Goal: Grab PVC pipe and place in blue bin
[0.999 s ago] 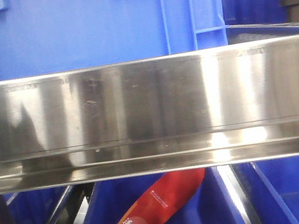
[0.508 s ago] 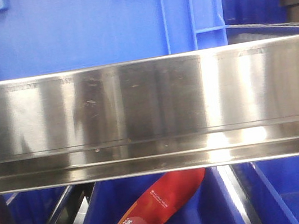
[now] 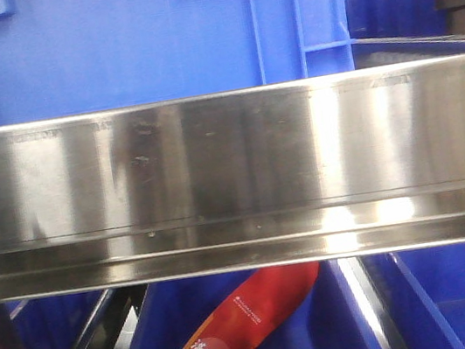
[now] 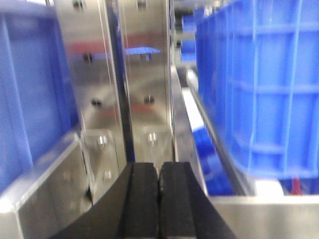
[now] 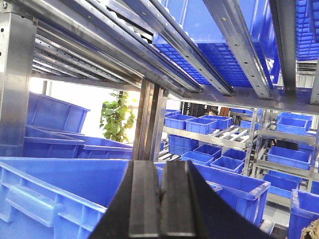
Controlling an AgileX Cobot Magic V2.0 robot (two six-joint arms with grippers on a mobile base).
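Observation:
The white arc-shaped PVC pipe is out of view in every frame. My left gripper [image 4: 159, 169] is shut and empty, its black pads pressed together, close to a steel rack upright [image 4: 144, 74] with a blue bin [image 4: 264, 84] to its right. My right gripper [image 5: 163, 167] is shut and empty, pads together, held above a large blue bin [image 5: 55, 184] under the rack shelves. Neither gripper shows in the front view, where a blue bin [image 3: 123, 41] stands on the shelf behind a steel rail [image 3: 231, 166].
A red packet [image 3: 239, 328] lies in a blue bin under the steel rail. Steel shelf rails [image 5: 199, 45] run overhead in the right wrist view, with several blue bins [image 5: 209, 124] on racks beyond and a green plant [image 5: 117, 117] at the back.
Only the reflections on the steel rail shift slightly in the front view. Bins and red packet stay put.

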